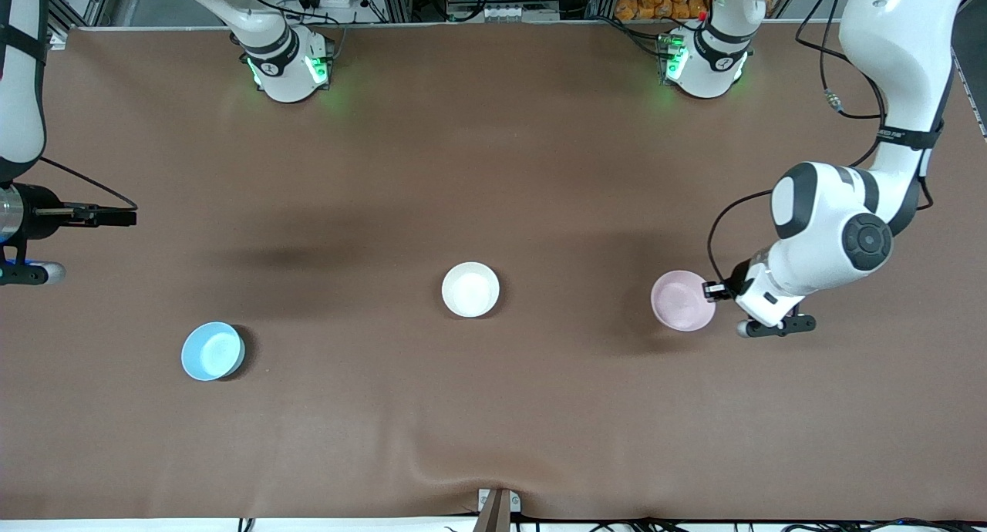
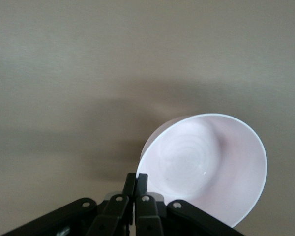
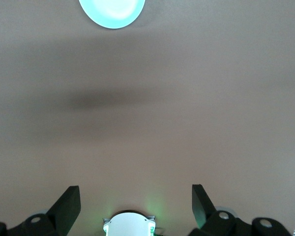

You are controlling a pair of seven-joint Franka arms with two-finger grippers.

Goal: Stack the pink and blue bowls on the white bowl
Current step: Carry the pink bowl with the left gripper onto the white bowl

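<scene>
**Left gripper clamped on the pink bowl's rim; right arm waits open**

Two bowls sit on the brown desk (image 1: 493, 170), and a third is held above it. The white bowl (image 1: 470, 289) rests near the middle. The blue bowl (image 1: 213, 351) lies toward the right arm's end of the desk, a little nearer the front camera than the white one, and shows at the edge of the right wrist view (image 3: 112, 12). The pink bowl (image 1: 682, 301) is toward the left arm's end, well apart from the white bowl.

The left gripper (image 1: 713, 290) is at the pink bowl's rim, on the side toward the left arm's end. In the left wrist view its fingers (image 2: 142, 183) are pressed together on the edge of the pink bowl (image 2: 206, 164), which appears tilted there, its glossy inside facing the camera.

The right gripper (image 3: 136, 204) waits over bare desk at the right arm's end, its fingers (image 3: 69, 202) spread wide apart and holding nothing.
</scene>
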